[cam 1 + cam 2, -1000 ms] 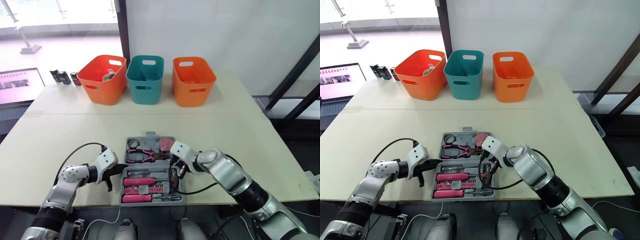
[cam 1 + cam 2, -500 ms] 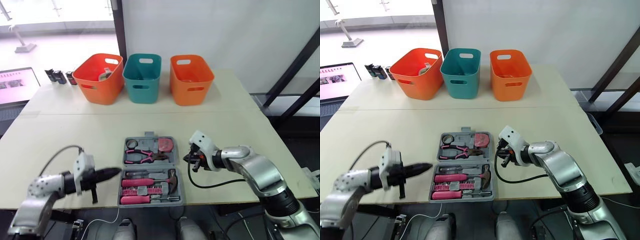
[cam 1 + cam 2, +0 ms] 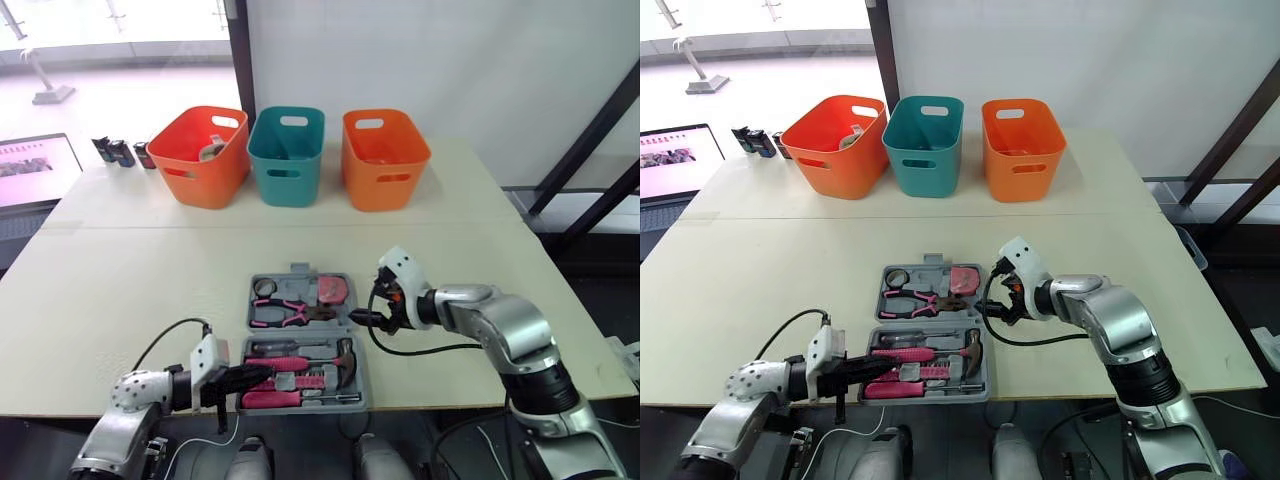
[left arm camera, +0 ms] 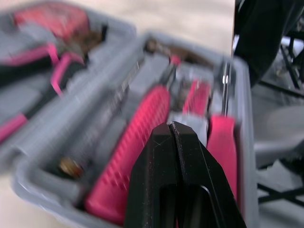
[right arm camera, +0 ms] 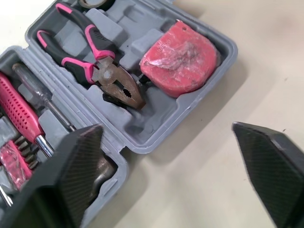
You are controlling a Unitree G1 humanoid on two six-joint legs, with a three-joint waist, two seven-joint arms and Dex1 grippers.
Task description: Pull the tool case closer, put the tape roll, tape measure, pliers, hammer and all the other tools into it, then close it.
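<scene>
Left eye view: the tool case (image 3: 300,332) lies open near the front edge of the worktop (image 3: 130,290), with the tape roll (image 3: 265,288), pliers (image 3: 285,312) and hammer (image 3: 345,358) seated. Closing is judged to be the step in hand. Bare worktop is available behind the case, short of the baskets (image 3: 288,165).

Left wrist view: the left end effector (image 4: 170,128) is closed tight and aimed over the near half.

Right wrist view: the right end effector (image 5: 165,126) is spread wide beside the tape measure (image 5: 179,61). The far half should be caught under its rim and folded over while the near half is steadied.

Pliers (image 3: 285,313), perhaps tape roll (image 3: 265,288), in case (image 3: 300,272).
</scene>
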